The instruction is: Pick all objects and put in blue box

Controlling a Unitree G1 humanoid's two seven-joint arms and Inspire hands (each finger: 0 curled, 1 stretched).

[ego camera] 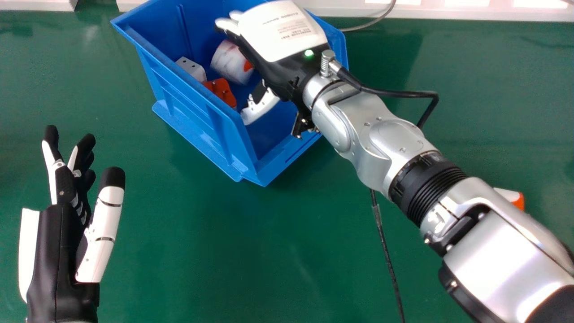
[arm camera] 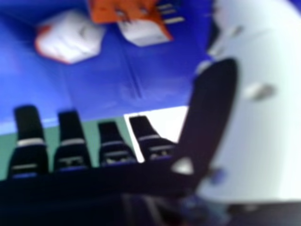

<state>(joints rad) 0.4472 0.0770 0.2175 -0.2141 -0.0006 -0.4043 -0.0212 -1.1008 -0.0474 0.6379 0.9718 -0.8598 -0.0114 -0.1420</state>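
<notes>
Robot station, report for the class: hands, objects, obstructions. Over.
Right hand open over blue box; white and orange objects inside. Left hand open. White-and-orange piece on table, partly hidden by right forearm.

No text can be read.
Tiny grey print (ego camera: 296,28) is borne by the right robot hand (ego camera: 287,67), on its white cover (ego camera: 269,40).

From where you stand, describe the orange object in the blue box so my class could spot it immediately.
Find the blue box at the head view's top, then look inside, along its left wall. The orange object shows there; its neighbours, a block and a rounded item, are mainly white.
</notes>
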